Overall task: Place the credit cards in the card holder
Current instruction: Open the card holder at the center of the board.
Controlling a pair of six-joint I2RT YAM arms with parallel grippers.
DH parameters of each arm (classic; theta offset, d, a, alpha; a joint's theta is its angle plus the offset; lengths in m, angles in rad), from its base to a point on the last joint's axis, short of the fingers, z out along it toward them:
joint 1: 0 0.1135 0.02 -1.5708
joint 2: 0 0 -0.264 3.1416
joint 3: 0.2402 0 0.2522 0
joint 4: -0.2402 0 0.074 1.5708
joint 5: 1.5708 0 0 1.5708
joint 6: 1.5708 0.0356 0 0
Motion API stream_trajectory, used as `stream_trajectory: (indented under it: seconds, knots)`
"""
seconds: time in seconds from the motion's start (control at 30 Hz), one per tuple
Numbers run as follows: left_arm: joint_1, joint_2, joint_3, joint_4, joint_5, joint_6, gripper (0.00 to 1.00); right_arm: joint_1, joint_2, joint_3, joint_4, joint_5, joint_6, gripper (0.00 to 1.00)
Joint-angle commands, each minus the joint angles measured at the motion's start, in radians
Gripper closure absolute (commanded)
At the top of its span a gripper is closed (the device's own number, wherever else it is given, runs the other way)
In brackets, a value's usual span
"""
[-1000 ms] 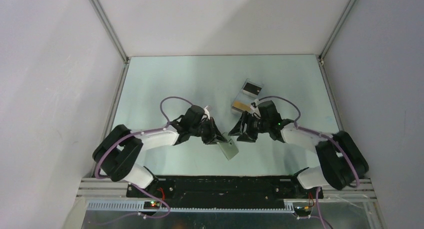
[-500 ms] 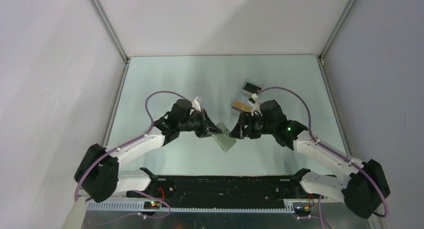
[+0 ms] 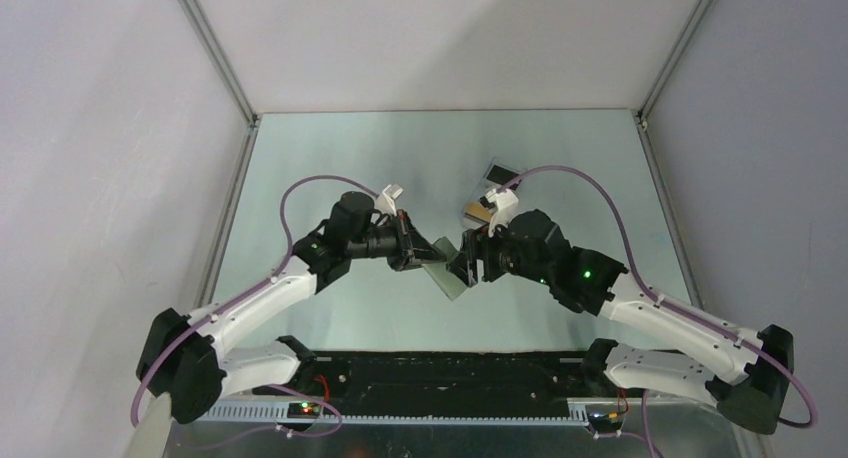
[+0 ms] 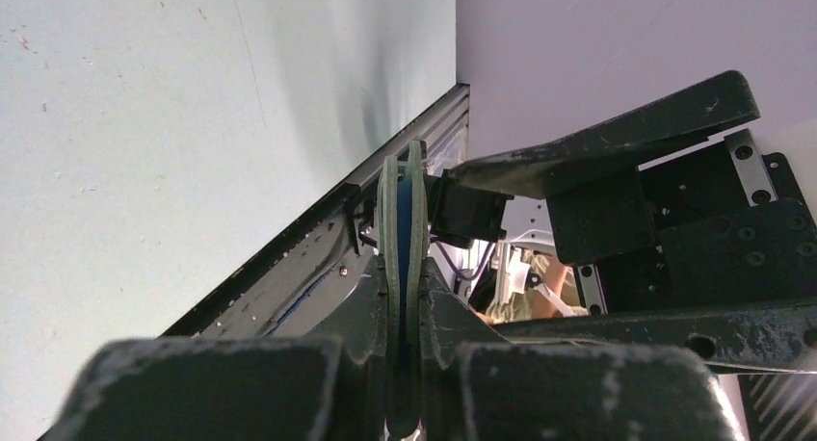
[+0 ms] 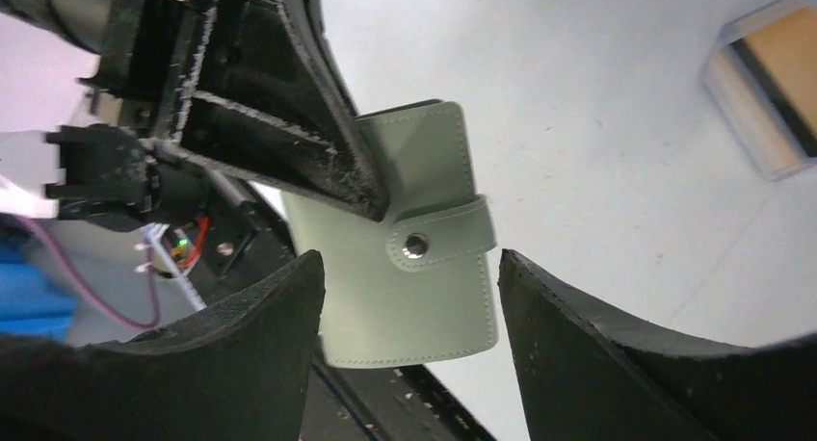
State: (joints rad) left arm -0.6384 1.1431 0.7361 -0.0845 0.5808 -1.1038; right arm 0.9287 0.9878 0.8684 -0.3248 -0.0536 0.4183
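Observation:
The card holder point(image 3: 447, 272) is a pale grey-green wallet, folded shut, with its snap tab point(image 5: 416, 244) fastened. It hangs above the table with my left gripper point(image 3: 414, 250) shut on its upper corner. The left wrist view shows the card holder point(image 4: 403, 220) edge-on between the left gripper point(image 4: 403, 301) pads. My right gripper point(image 3: 464, 262) faces it from the right and is open. In the right wrist view the right gripper point(image 5: 409, 260) has one jaw on each side of the card holder point(image 5: 405, 297), with only a thin gap on the right. An orange-gold credit card point(image 5: 782, 56) with a black stripe lies in a clear tray.
The clear plastic tray point(image 3: 480, 214) sits on the table just behind the right gripper, and a dark card-like piece point(image 3: 503, 172) lies a little farther back. Grey walls close in the pale green table point(image 3: 330, 168) on three sides. The black base rail point(image 3: 450, 370) runs along the near edge.
Both arms have stretched forward and lifted. The left gripper carried the card holder up and back. The right gripper moved in to face it, and its jaws now bracket it.

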Motion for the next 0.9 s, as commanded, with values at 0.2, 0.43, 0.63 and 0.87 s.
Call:
stream_trajectory:
  seconds: [0.2,0.43,0.63,0.87]
  knots:
    - [0.004,-0.049,0.055,0.002,0.052,-0.048,1.00,0.142,0.065,0.092,-0.074,0.331,-0.140,0.31]
    - [0.003,-0.049,0.053,0.008,0.055,-0.063,1.00,0.252,0.114,0.110,-0.094,0.542,-0.192,0.34]
    - [0.004,-0.057,0.045,0.025,0.054,-0.089,1.00,0.335,0.198,0.157,-0.146,0.787,-0.191,0.37]
    - [0.005,-0.064,0.027,0.029,0.047,-0.105,1.00,0.329,0.225,0.190,-0.173,0.903,-0.167,0.48]
